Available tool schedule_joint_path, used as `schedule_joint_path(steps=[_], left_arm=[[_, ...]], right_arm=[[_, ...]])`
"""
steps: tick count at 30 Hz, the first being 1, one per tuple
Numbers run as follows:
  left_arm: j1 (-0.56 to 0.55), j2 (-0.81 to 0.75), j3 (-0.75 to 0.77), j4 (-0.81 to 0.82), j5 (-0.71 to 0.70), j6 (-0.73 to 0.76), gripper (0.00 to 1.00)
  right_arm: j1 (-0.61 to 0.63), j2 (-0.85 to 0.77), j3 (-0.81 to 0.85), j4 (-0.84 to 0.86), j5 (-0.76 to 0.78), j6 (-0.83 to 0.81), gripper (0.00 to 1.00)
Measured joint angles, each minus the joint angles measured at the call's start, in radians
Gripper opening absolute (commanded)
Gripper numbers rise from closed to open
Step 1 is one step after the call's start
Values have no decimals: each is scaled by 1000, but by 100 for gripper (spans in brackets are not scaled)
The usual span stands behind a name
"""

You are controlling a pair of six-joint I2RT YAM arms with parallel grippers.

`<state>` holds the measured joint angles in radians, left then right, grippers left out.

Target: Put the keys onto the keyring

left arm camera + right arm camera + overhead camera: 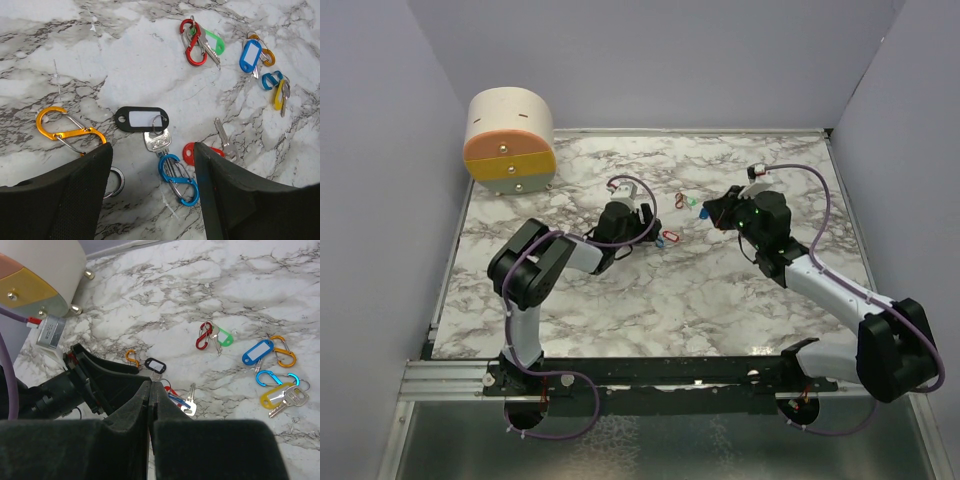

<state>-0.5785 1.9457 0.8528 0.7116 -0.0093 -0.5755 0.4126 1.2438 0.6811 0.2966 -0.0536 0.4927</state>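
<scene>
My left gripper (152,150) hangs open just over the marble. Between its fingers lie a blue S-clip (179,180) and a silver key on a black tag (141,119). A red tag (189,152) is half hidden behind the right finger, and a round metal keyring (116,181) peeks from behind the left finger. More keys lie further off: a green tag (214,43) on a red clip, a blue tag (249,55), a yellow tag (279,96). My right gripper (151,386) is shut on nothing, hovering near the left one (648,228).
An orange S-clip (67,131) lies left of the black tag and a loose silver key (225,140) to its right. A round cream and orange box (510,140) stands at the table's far left corner. Grey walls enclose the table.
</scene>
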Motion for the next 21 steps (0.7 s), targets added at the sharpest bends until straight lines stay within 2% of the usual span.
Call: schedule_joint_path(steps=[10,21], left_arm=[[14,-82,-87,-25,2,-12,69],[17,-298,-202,-230,-64,-4,69]], right_arm=[[0,13,0,0,0,0,1],[0,14,0,0,0,0,1]])
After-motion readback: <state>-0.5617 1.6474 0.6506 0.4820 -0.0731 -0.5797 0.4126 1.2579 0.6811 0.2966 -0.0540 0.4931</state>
